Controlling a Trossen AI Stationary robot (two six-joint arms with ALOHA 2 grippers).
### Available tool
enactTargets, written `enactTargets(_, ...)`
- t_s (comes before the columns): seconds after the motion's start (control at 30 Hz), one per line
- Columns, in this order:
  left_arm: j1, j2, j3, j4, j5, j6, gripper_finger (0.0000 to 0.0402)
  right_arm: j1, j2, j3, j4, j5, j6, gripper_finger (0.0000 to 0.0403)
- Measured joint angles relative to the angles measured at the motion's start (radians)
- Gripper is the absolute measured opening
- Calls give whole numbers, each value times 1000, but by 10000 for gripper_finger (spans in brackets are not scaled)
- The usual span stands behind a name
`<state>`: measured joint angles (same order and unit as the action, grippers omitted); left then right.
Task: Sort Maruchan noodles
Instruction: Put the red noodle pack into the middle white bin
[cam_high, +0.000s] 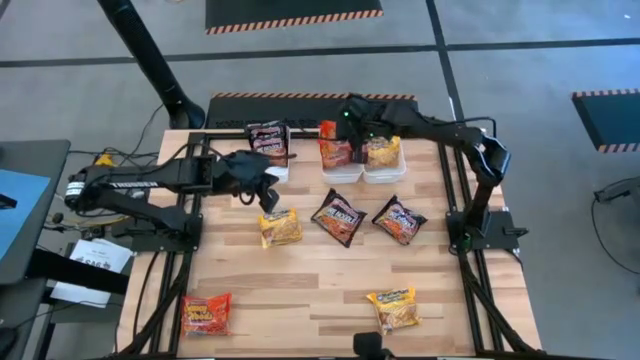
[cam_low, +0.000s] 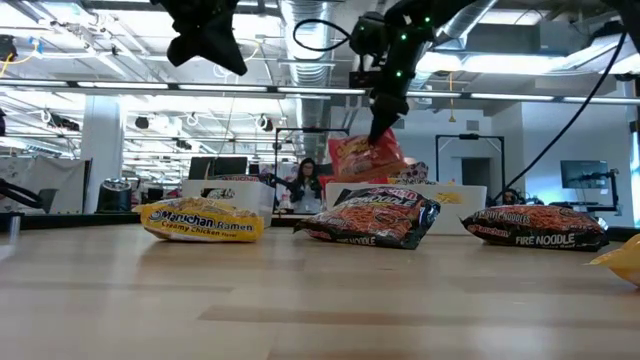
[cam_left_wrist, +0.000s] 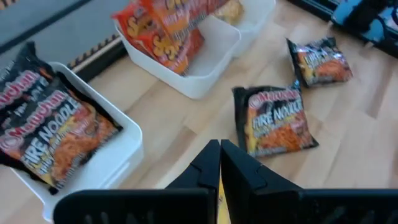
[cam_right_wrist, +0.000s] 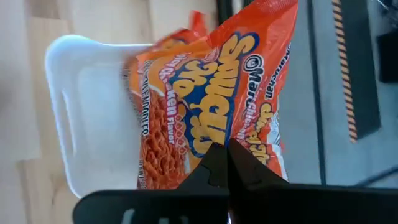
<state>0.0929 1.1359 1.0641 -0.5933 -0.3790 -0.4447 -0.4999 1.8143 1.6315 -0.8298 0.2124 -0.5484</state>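
Observation:
My right gripper (cam_high: 338, 130) (cam_low: 384, 122) is over the middle white bin (cam_high: 345, 172) at the far edge, shut on a red Maruchan packet (cam_high: 335, 150) (cam_low: 365, 157). My left gripper (cam_high: 268, 198) (cam_low: 232, 60) (cam_left_wrist: 220, 158) hovers high and shut, empty, between the left bin (cam_high: 280, 172) of black packets (cam_high: 268, 140) and a yellow packet (cam_high: 280, 228) lying flat. The right bin (cam_high: 385, 172) holds yellow packets (cam_high: 382, 150). Also flat on the table are two black packets (cam_high: 338, 217) (cam_high: 400, 220), a yellow one (cam_high: 393, 308) and a red one (cam_high: 205, 313). My right gripper pinches the red packet between its two fingers at its upper edge (cam_right_wrist: 233, 134), coming from above and pointing down. The packet hangs tilted below the fingers, its lower part still above the middle bin (cam_right_wrist: 74, 112), over another red packet (cam_right_wrist: 155, 143).
The three white bins stand in a row along the far edge. Black frame rails (cam_high: 190, 240) run along the table's left and right sides. Bare wood lies open in the middle of the near half (cam_high: 300, 290).

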Motion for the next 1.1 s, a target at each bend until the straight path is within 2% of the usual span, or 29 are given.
enactTargets(0.2, 51, 1, 0, 0, 1, 33, 0, -14, 35, 1, 10, -80, -13, 3)
enactTargets(0.57, 79, 2, 0, -1, 8, 37, 0, 29, 93, -1, -16, -53, -54, 4)
enactTargets(0.8, 79, 2, 0, -18, 8, 94, 0, 62, 124, -1, 9, -50, 20, 7)
enactTargets(1.0, 79, 2, 0, -72, 12, 89, 0, 71, 153, -1, -6, 65, 88, 26)
enactTargets(1.1, 79, 3, 0, -88, 13, 88, 0, 71, 151, -1, -3, 71, 89, 40)
